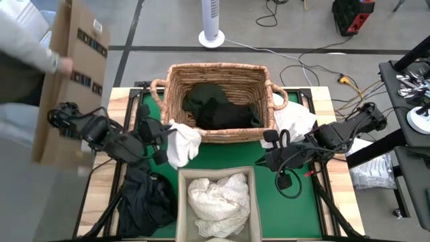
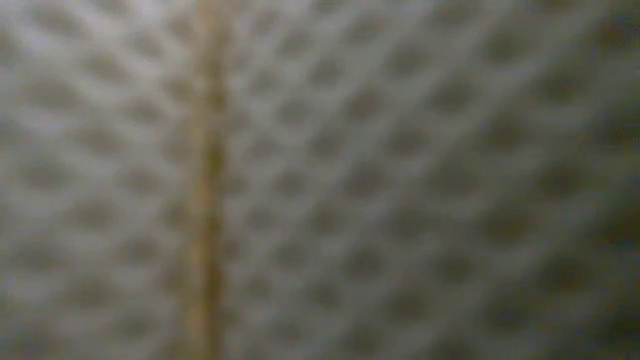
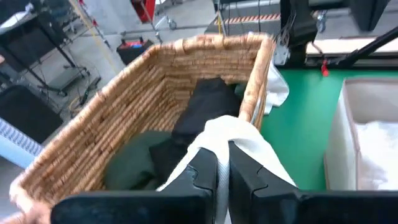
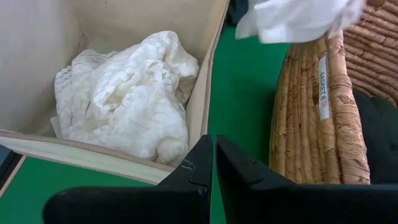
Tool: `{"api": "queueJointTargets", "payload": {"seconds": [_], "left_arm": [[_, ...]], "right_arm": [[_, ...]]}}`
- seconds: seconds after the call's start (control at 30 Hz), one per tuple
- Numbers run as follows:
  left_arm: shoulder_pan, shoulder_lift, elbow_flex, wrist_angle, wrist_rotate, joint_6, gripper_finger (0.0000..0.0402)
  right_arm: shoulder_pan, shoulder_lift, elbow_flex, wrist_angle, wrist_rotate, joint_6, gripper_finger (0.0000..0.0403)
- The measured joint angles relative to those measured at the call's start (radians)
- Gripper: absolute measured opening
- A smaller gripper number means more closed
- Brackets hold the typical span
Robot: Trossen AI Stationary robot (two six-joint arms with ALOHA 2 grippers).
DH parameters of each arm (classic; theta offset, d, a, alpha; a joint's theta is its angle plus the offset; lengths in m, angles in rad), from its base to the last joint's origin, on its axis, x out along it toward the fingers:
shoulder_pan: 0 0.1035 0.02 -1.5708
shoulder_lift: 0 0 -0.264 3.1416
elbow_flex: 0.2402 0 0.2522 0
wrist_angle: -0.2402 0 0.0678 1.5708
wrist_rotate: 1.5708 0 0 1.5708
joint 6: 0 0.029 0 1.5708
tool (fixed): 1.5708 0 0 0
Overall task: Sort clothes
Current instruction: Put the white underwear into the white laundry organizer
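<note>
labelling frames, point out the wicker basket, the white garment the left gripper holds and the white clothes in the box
wicker basket [image 1: 218,136]: high view, its near rim
white garment [image 1: 183,142]: high view, middle of its folds
white clothes in the box [image 1: 218,195]: high view, crumpled centre

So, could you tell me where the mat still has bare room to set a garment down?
Bare green mat lies between the wicker basket and the fabric bin, and right of the bin. The left side is crowded by a black garment.

Even, diffuse overhead light fills the scene, with soft shadows and no harsh glare. The low view is wholly out of focus, filled by a blurred pale mesh-like texture. A moving brown cardboard box [image 1: 70,74] at far left smears with motion blur.
</note>
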Motion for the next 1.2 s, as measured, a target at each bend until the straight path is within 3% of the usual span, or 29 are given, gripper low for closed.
{"api": "queueJointTargets", "payload": {"seconds": [0.63, 1.2], "left_arm": [[-0.001, 0.023, 0.246, 0.028, 0.024, 0.152, 0.0], [-0.032, 0.306, 0.681, 0.042, 0.092, 0.372, 0.0]], "right_arm": [[0.0, -0.001, 0.0, -0.039, 0.0, 0.005, 0.0013], [0.0, -0.065, -0.001, -0.225, 0.09, 0.178, 0.0013]]}}
